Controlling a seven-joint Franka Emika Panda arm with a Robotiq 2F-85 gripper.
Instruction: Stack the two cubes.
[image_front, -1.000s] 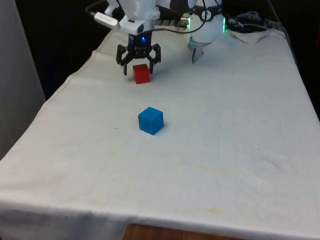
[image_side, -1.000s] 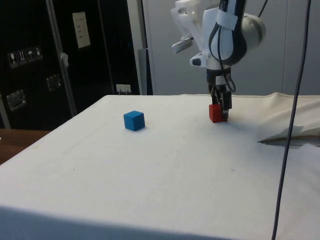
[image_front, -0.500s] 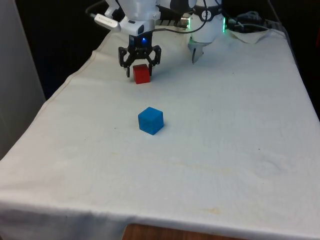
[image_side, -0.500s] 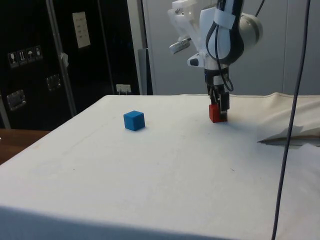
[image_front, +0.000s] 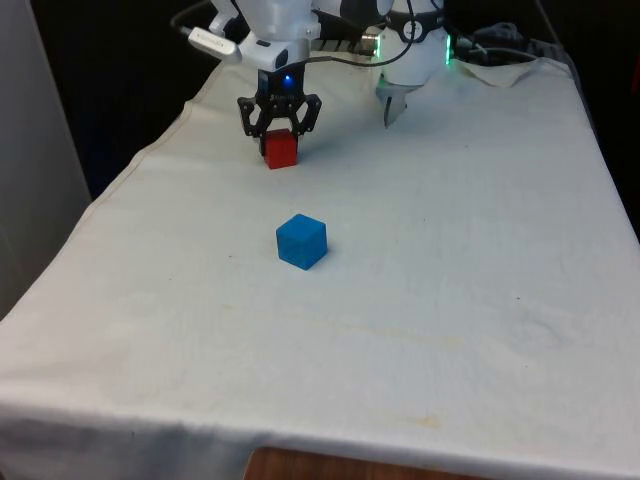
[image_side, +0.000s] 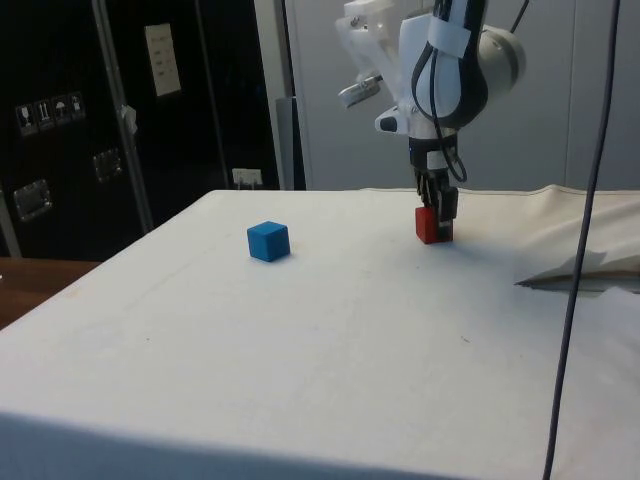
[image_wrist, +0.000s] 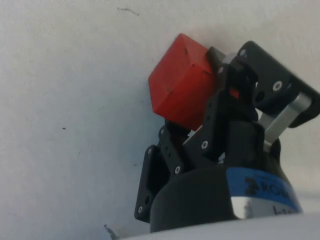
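The gripper pinches the matte red cube; the blue cube sits well apart.

White cloth table, dark cabinets behind, grey wall

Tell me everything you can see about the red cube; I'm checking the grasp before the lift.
The red cube is a small, plain, matte block with crisp edges and no markings. It is at the far end of the white cloth, well apart from the blue cube. The gripper has come down over it, its black fingers closed on opposite sides. It has not left the cloth.
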